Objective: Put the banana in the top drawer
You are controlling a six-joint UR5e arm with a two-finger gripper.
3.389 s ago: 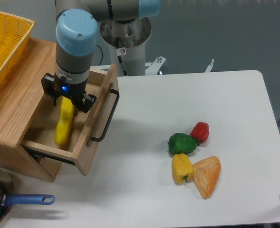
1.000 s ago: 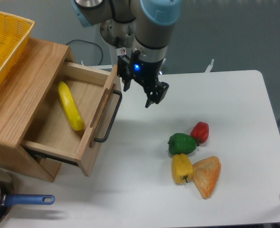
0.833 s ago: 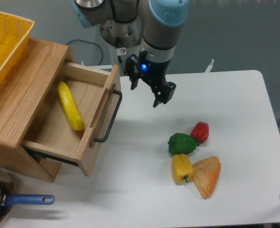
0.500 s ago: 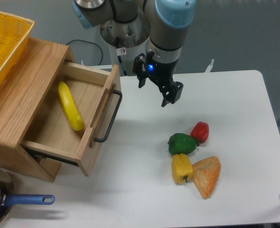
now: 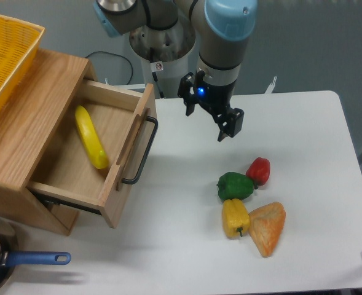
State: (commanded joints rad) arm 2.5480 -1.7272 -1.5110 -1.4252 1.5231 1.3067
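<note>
The long yellow banana lies on the floor of the pulled-out top drawer, a light-wood box with a black bar handle on its front. My gripper hangs above the white table to the right of the drawer, well apart from the banana. Its two black fingers stand spread with nothing between them.
A yellow mesh basket sits on top of the wooden cabinet. On the table's right lie a green pepper, a red pepper, a yellow pepper and an orange wedge. A blue-handled pan pokes in at the lower left.
The gripper let go of the banana in the drawer, rose out and moved right over the table. The banana now lies flat in the drawer.
</note>
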